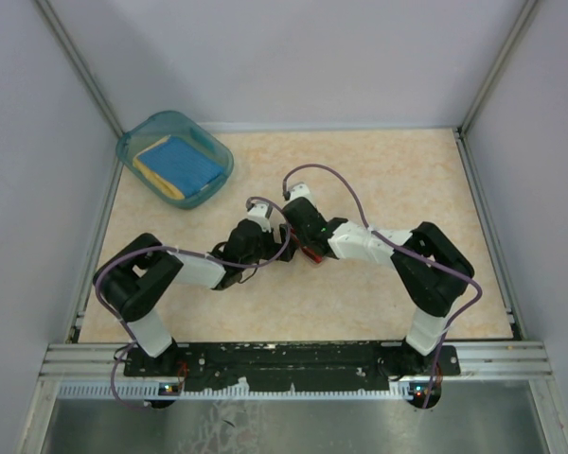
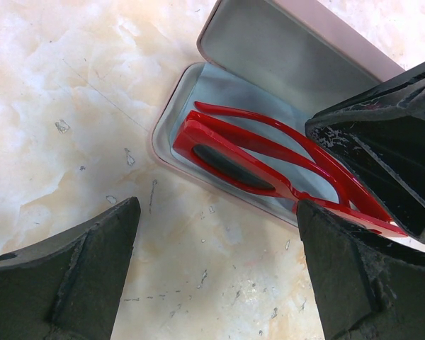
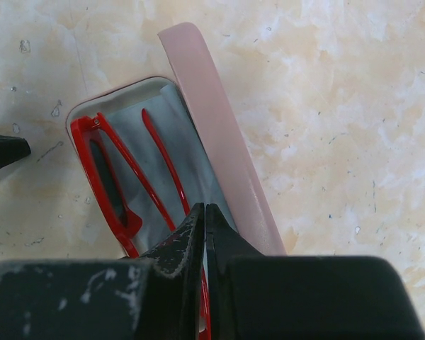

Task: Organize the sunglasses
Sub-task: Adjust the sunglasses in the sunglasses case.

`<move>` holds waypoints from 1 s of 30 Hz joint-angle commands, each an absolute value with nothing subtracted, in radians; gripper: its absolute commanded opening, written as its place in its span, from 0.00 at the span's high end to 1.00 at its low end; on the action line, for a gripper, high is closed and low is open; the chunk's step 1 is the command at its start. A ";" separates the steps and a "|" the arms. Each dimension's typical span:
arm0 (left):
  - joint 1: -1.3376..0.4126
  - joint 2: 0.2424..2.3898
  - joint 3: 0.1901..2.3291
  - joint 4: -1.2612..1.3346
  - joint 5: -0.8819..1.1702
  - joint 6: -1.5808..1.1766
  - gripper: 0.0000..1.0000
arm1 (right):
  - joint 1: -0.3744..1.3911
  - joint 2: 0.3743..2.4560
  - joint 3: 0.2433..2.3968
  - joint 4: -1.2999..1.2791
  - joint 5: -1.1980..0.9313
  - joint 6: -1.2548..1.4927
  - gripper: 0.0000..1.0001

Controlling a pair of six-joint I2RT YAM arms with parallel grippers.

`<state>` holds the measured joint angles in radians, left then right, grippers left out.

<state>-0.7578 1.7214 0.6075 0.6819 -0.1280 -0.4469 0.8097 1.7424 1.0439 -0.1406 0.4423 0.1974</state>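
The sunglasses (image 2: 234, 166), with a thin red frame and dark lenses, lie in the lower half of an open pink case (image 2: 163, 134) on a pale blue-grey layer. The lid (image 3: 212, 120) stands open beside them. They also show in the right wrist view (image 3: 103, 177), with the front inside the case's rim. My right gripper (image 3: 204, 209) is shut on one red temple arm over the case, and it also shows in the left wrist view (image 2: 382, 163). My left gripper (image 2: 218, 212) is open and empty just above the table, beside the case. In the top view both grippers (image 1: 270, 248) (image 1: 305, 248) meet at mid-table and hide the case.
A teal plastic tub (image 1: 133, 142) holding a blue and yellow pad (image 1: 180, 163) stands at the back left corner. Grey walls and metal posts close in the table on three sides. The arm bases sit on a black rail (image 1: 293, 357) at the near edge.
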 commanded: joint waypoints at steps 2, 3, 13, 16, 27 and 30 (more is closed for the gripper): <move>-0.765 1.745 0.621 0.675 -0.127 -0.442 0.02 | 0.813 1.736 1.071 -0.085 0.420 0.190 0.96; -0.765 1.746 0.620 0.675 -0.127 -0.442 0.02 | 0.813 1.736 1.070 -0.086 0.412 0.190 0.96; -0.765 1.750 0.618 0.673 -0.129 -0.443 0.02 | 0.805 1.738 1.063 -0.088 0.370 0.198 0.97; -0.765 1.752 0.619 0.673 -0.130 -0.445 0.02 | 0.805 1.738 1.061 -0.091 0.360 0.198 0.97; -0.765 1.761 0.627 0.665 -0.135 -0.443 0.02 | 0.803 1.736 1.060 -0.101 0.342 0.201 0.97; -0.765 1.762 0.631 0.660 -0.135 -0.443 0.02 | 0.802 1.736 1.060 -0.104 0.338 0.202 0.97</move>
